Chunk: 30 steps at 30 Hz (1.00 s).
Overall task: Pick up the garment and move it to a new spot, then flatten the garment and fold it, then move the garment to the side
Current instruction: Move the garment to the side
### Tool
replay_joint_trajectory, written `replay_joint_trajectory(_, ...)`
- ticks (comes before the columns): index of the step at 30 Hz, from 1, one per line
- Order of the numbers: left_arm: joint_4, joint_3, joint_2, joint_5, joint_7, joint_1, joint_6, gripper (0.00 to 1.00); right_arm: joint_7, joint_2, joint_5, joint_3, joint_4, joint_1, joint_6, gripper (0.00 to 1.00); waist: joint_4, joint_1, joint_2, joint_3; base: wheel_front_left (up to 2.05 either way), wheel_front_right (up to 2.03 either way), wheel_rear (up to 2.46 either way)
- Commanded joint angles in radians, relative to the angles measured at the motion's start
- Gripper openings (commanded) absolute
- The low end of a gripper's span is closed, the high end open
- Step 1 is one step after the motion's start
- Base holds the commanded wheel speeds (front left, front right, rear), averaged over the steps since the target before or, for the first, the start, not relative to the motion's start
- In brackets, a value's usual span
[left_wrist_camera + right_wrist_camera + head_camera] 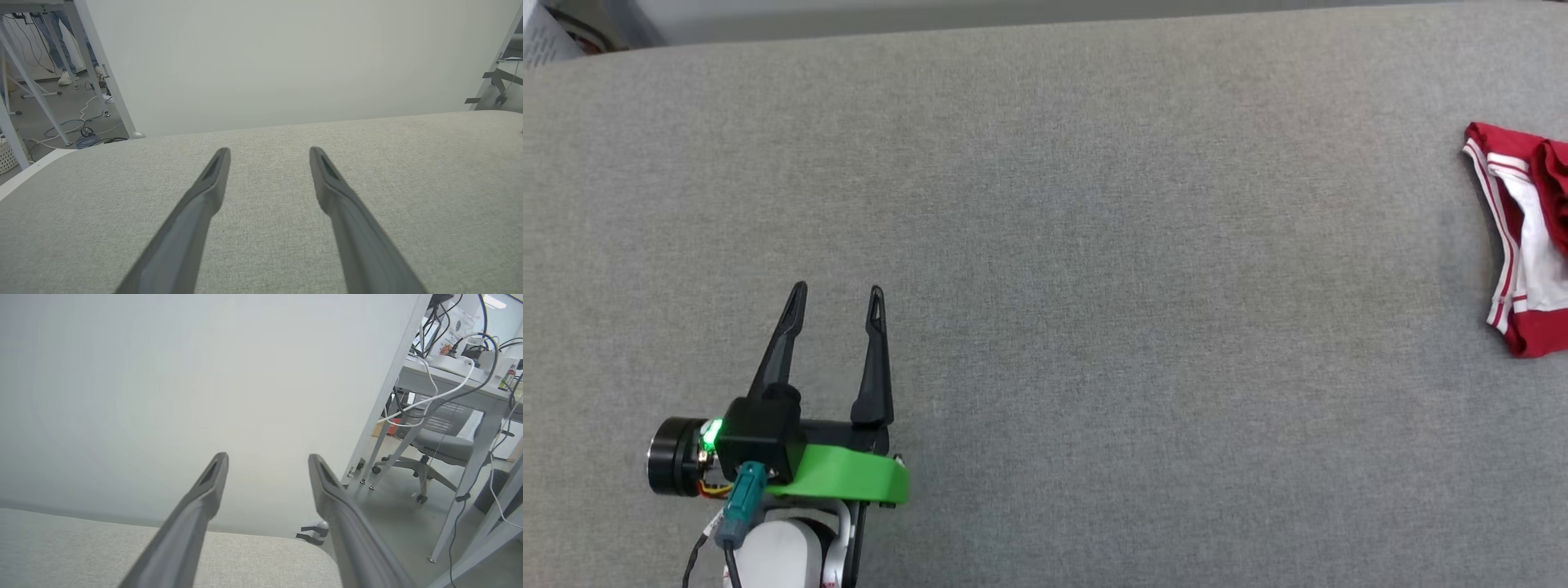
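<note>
Grey fabric-covered counter (1094,245) took up nearly the whole head view, its middle bare weave. Plain pale wall (286,61) stood behind its far edge. Past the counter's right corner, an office chair (433,445) on casters. Off the left end, a person's legs (63,49) in jeans and pale shoes, standing on the floor.

The garment (1523,245) lay folded at the counter's far right, cut by the edge of the head view: red cloth, a white panel, red-white striped trim along the left edge.

Left tool (837,294) sat low on the left, well apart from the garment. Its two dark fingers (780,351) were spread wide and pointed up the view, nothing between them, bare counter beneath. Right tool (266,456) likewise stood wide and empty, aimed past the counter's rounded corner toward the wall.

Green bracket (849,478) wrapped the left wrist. Coiled cables (86,141) lay on the floor near the legs. Small green light (712,433) glowed beside the bracket
</note>
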State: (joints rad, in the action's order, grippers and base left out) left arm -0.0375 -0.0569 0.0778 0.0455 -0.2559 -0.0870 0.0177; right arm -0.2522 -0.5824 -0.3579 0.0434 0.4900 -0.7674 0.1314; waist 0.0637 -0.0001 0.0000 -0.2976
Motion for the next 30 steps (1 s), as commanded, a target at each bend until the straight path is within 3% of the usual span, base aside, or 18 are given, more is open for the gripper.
replay_joint_trajectory(1, 0.006, 0.003, -0.005, 0.009, -0.006, 0.014, -0.003, 1.00, -0.008, 0.032, 0.021, 0.004, -0.027, 0.039, -0.001, 1.00, -0.023, 0.0001, 0.0000, 0.046, 0.00, 0.00, 0.00)
replay_joint_trajectory(4, 0.022, 0.009, -0.011, 0.011, -0.006, 0.034, -0.008, 1.00, -0.009, 0.134, 0.063, 0.010, -0.164, 0.143, -0.001, 1.00, -0.038, 0.0001, 0.0000, 0.084, 0.00, 0.00, 0.00)
replay_joint_trajectory(8, 0.036, 0.018, -0.014, 0.012, -0.006, 0.048, -0.010, 1.00, -0.009, 0.208, 0.108, 0.025, -0.266, 0.249, -0.001, 1.00, -0.050, 0.0001, 0.0000, 0.117, 0.00, 0.00, 0.00)
replay_joint_trajectory(19, 0.066, 0.038, -0.020, 0.014, -0.006, 0.082, -0.007, 1.00, -0.009, 0.385, 0.178, 0.020, -0.381, 0.551, -0.001, 1.00, -0.078, 0.0001, 0.0000, 0.191, 0.00, 0.00, 0.00)
replay_joint_trajectory(30, 0.075, 0.038, -0.024, 0.014, -0.006, 0.121, -0.002, 1.00, -0.009, 0.468, 0.229, -0.020, -0.465, 0.745, -0.001, 1.00, -0.080, 0.0001, 0.0000, 0.226, 0.00, 0.00, 0.00)
